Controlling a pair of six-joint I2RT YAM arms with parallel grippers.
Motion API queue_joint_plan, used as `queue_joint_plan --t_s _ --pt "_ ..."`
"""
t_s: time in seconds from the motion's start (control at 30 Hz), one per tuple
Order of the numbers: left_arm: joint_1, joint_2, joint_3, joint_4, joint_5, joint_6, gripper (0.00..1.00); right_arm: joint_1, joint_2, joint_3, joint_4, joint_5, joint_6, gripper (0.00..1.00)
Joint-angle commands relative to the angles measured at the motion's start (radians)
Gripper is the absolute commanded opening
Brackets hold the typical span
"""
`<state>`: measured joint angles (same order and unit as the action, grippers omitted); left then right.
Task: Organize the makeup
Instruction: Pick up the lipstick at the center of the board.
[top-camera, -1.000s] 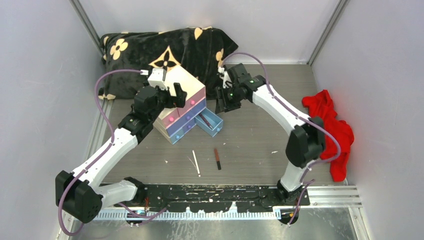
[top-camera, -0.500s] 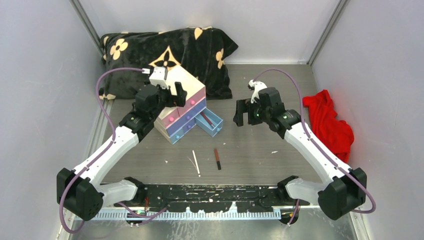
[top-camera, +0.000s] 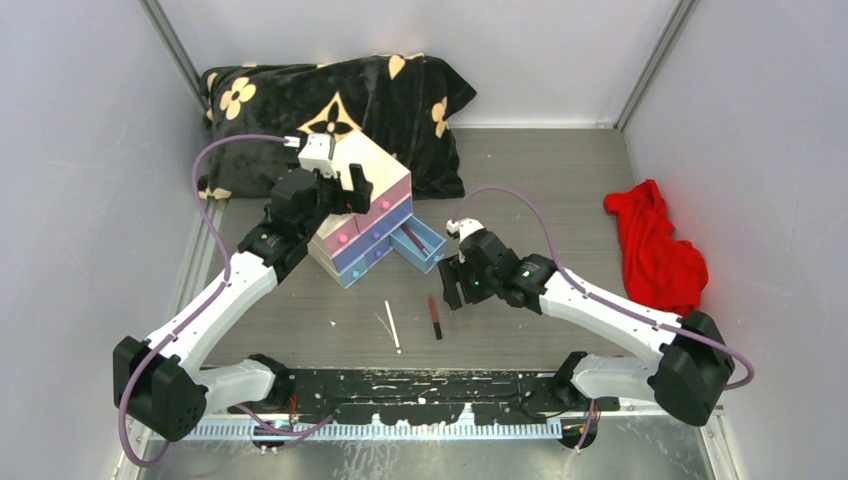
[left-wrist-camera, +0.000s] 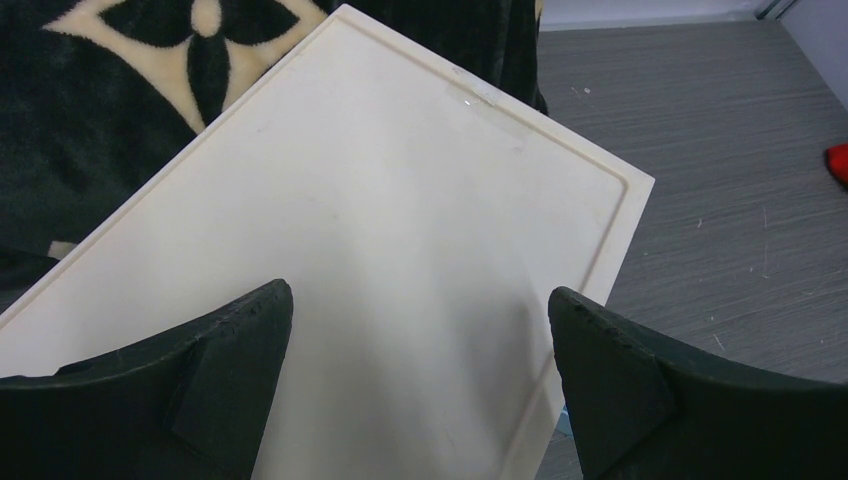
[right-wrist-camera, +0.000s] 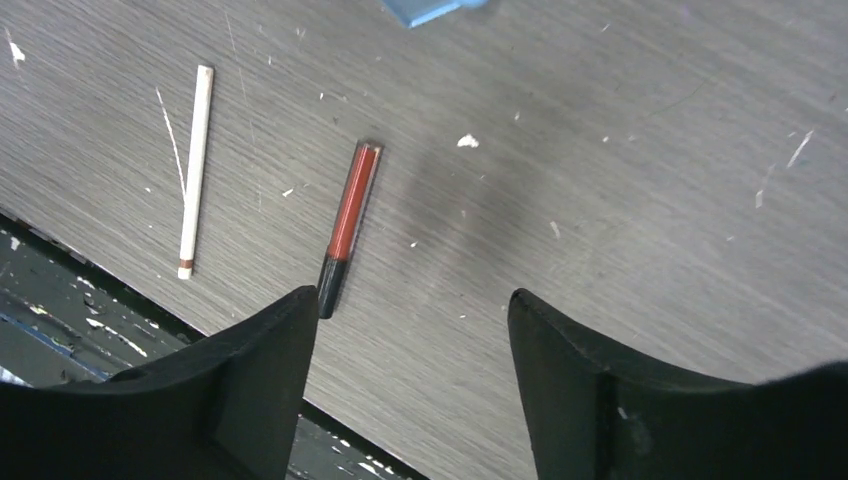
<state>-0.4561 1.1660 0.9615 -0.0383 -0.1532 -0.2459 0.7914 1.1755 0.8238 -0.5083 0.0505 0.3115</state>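
Table (right-wrist-camera: 620, 150) under right pincer (right-wrist-camera: 412, 295): grey wood-grain, matt, scratched, white flecks. Red-brown pencil (right-wrist-camera: 348, 215) just ahead of one fingertip: smooth, glossy, plastic look, black end. White pencil (right-wrist-camera: 195, 165) further out to that side: matt. Its fingers (right-wrist-camera: 250, 380): black matt plastic, faintly ridged. Cream box top (left-wrist-camera: 380, 250) below left pincer (left-wrist-camera: 420, 290): smooth plastic, low sheen. Pillow (left-wrist-camera: 120, 120) beyond it: plush, fuzzy cloth. Base rail (right-wrist-camera: 60, 300) behind right pincer: black paint, chipped.

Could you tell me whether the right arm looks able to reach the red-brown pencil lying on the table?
Probably yes. The right gripper hangs open close above the red-brown pencil, which lies bare on the table, apart from the white pencil, with nothing over or against it.
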Motion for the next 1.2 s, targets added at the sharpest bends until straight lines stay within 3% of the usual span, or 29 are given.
queue_joint_plan --t_s 0.0,0.2,0.47,1.17 --pt "0.006 0.037 -0.022 -0.182 -0.008 -0.013 0.99 0.079 0.033 -0.025 0.051 0.117 0.146 0.72" --pt "0.006 0.018 -0.041 -0.172 0.002 -0.016 0.99 0.172 0.128 -0.052 0.113 0.226 0.227 0.69" --pt "0.005 0.004 -0.055 -0.17 0.01 -0.015 0.99 0.267 0.369 0.053 0.134 0.302 0.28 0.69" --pt "0.007 -0.02 -0.076 -0.162 0.002 -0.013 0.99 0.261 0.397 0.054 0.073 0.357 0.233 0.69"
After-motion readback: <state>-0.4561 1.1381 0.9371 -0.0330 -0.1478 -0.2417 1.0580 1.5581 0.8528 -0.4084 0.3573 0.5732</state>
